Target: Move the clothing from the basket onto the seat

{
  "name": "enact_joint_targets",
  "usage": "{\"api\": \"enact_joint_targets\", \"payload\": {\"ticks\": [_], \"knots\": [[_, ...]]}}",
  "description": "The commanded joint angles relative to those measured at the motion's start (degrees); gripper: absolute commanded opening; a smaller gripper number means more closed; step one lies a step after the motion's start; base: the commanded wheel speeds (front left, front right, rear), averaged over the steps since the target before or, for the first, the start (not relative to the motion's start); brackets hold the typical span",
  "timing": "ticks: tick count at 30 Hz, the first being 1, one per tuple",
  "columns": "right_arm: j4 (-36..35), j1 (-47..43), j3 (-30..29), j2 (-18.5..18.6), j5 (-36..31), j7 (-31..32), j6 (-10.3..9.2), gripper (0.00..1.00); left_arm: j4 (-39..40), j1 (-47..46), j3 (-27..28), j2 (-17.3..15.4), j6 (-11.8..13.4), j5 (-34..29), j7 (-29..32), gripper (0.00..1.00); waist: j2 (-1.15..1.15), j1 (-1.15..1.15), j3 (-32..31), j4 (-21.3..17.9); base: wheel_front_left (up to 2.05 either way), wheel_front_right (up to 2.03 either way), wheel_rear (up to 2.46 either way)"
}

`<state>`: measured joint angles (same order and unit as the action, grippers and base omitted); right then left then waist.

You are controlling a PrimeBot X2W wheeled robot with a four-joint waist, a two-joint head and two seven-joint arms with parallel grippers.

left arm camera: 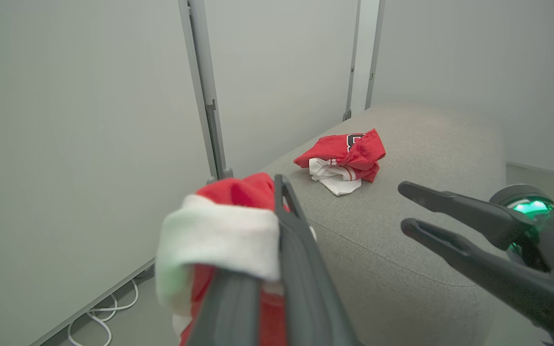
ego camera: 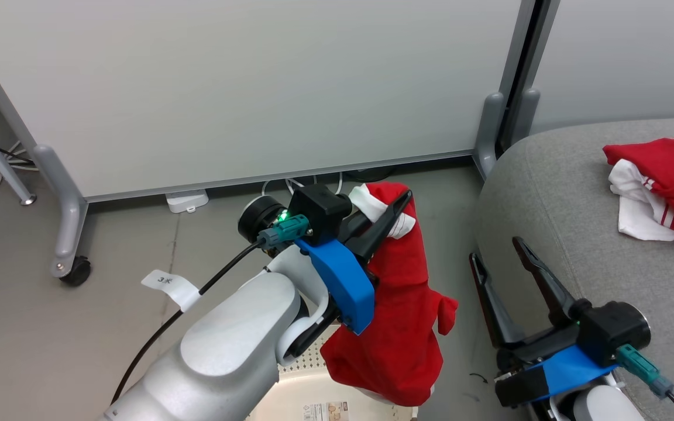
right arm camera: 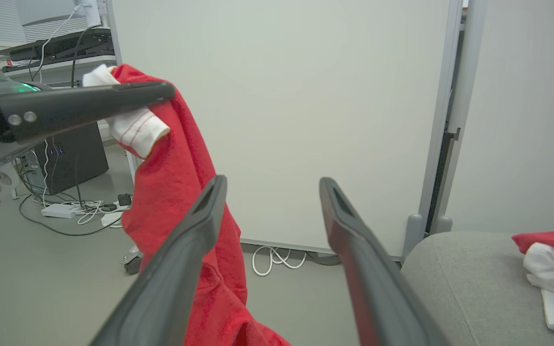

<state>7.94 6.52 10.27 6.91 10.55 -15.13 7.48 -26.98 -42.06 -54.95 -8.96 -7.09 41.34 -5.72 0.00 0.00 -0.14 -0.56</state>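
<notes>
Hanging, in the head view, from the pinched-shut left gripper (ego camera: pixel 396 209), a red garment (ego camera: pixel 398 333) dangles straight down over the basket (ego camera: pixel 290 403); the seat (ego camera: pixel 553 193) lies to its right. Left wrist: seat ahead, holding 1 crumpled pile (left arm camera: pixel 342 158). Right wrist: right gripper (right arm camera: pixel 272 182) spread wide, empty, nearer the seat.

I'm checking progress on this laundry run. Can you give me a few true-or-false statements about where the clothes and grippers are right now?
1. The left gripper is shut on a red garment. True.
2. The right gripper holds clothing. False: its fingers are open and empty.
3. A red-and-white garment lies on the sofa. True.
4. The red garment rests on the sofa. False: it hangs above the basket, beside the sofa.
</notes>
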Motion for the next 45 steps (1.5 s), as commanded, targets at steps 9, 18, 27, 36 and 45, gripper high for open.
{"api": "enact_joint_targets", "payload": {"ticks": [9,18,27,36,45], "knots": [[2.5,6.4,8.5,3.9,1.0,0.0,0.03,1.00,-0.3,-1.0,-0.7,0.8,0.2,-0.2,-1.0,0.00,0.00,0.00,0.6,1.4,0.00,0.00,0.00],[9.9,13.2,13.4,4.6,0.8,0.0,0.03,1.00,-0.2,-1.9,-1.7,2.0,0.0,-0.2,-1.9,0.00,0.00,0.00,1.7,3.4,0.00,0.00,0.00],[19.7,17.4,14.7,0.8,0.9,0.0,0.03,1.00,0.4,-1.4,-2.6,3.1,-0.1,0.5,-3.1,0.00,0.00,0.00,1.9,4.3,0.00,0.00,0.00],[21.8,17.2,14.5,-1.5,1.3,0.0,0.03,0.00,-0.1,-0.6,-3.1,2.9,-0.1,1.0,-3.7,0.00,0.00,0.00,0.9,4.6,0.00,0.00,0.00],[21.0,16.4,14.1,-1.7,1.6,0.0,0.03,0.00,-0.2,-0.2,-3.2,2.7,1.1,0.6,-4.5,0.00,0.00,0.00,0.7,4.4,0.00,0.00,0.00]]}}
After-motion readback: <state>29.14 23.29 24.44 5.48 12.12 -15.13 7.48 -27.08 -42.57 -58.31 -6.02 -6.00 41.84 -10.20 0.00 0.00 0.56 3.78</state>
